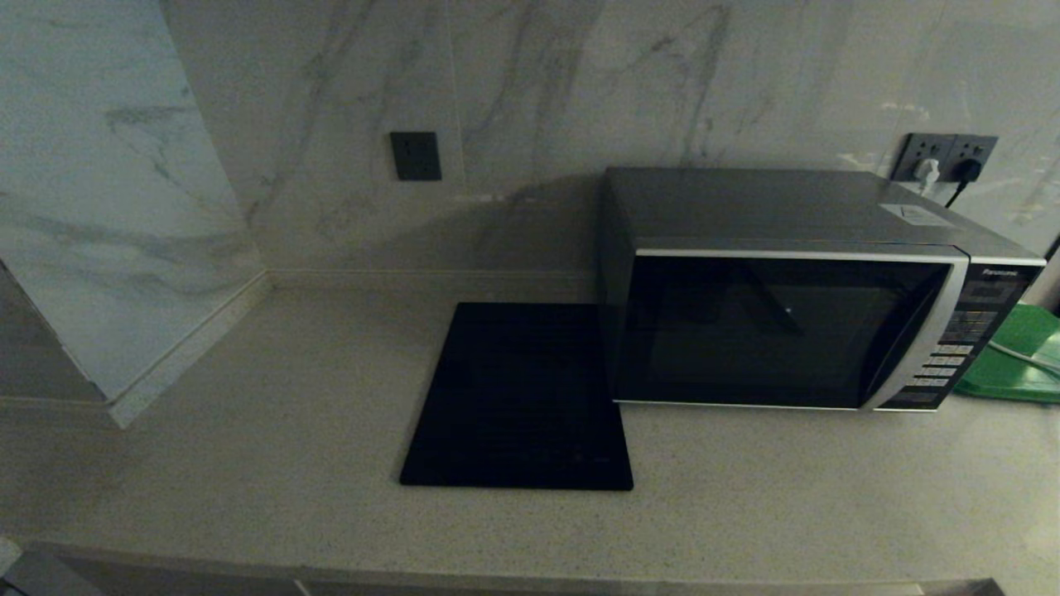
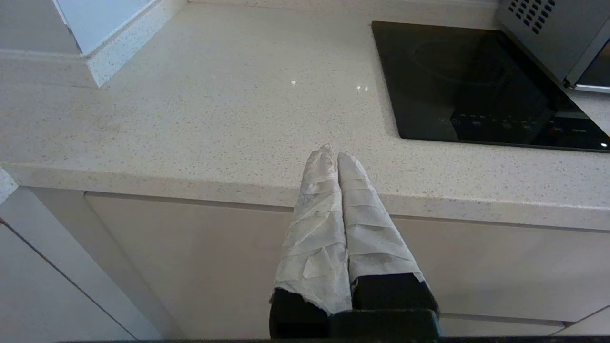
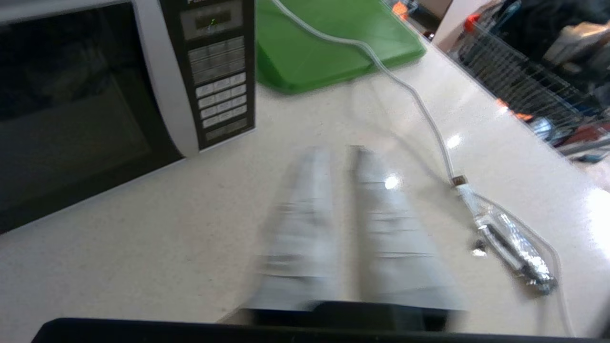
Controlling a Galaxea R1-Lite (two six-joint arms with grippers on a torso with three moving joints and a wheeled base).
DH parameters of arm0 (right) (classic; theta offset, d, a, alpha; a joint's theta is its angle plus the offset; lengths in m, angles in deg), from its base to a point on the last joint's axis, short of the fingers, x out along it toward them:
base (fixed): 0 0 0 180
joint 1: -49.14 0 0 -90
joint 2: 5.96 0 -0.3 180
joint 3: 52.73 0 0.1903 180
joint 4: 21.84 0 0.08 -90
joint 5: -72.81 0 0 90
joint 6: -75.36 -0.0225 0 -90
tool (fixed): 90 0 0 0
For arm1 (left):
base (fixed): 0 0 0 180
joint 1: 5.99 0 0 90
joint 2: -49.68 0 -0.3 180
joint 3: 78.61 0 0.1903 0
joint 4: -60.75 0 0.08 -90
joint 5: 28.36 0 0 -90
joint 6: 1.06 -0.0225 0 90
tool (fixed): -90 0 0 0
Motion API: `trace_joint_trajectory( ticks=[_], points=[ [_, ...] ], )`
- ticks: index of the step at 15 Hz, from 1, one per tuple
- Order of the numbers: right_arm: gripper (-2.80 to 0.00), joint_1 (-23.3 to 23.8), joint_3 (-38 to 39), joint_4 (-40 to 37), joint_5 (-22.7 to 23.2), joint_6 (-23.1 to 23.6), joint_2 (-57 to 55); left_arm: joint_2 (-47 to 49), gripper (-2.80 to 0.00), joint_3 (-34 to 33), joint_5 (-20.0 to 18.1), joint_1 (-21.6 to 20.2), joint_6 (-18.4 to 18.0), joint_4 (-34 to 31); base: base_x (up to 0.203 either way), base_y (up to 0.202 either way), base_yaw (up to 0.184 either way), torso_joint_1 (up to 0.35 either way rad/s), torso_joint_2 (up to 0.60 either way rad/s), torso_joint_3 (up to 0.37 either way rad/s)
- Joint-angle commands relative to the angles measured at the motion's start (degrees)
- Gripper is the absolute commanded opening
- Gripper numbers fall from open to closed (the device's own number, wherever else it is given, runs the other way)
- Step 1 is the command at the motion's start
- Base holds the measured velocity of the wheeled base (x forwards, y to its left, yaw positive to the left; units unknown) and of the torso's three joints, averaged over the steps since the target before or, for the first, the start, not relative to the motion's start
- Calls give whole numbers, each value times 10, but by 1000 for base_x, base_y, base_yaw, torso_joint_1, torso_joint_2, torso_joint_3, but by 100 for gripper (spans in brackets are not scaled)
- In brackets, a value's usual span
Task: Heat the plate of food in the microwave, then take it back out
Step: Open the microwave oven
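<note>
Head view: microwave door closed | left claw pressed together | right claw narrowly parted

Microwave on counter; slab just left; tray right.

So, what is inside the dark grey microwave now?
The dark grey microwave has its black glass door shut. Through the glass only dim reflections show. Whether the plate is inside cannot be seen; no plate stands on the speckled counter.

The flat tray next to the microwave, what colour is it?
Bright green tray, clearest in the right wrist view.
</note>
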Motion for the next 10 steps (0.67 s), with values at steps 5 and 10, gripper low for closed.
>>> trace_joint_trajectory(
  ticks=[5, 10],
  points=[
    [0, -34, 70, 74, -4, 42, -28, 0, -280, 0, 0, 0, 0, 0, 0, 0, 0, 0, 0, 0],
    [0, -43, 83, 83, -97, 34, -109, 1, -280, 0, 0, 0, 0, 0, 0, 0, 0, 0, 0, 0]
  ],
)
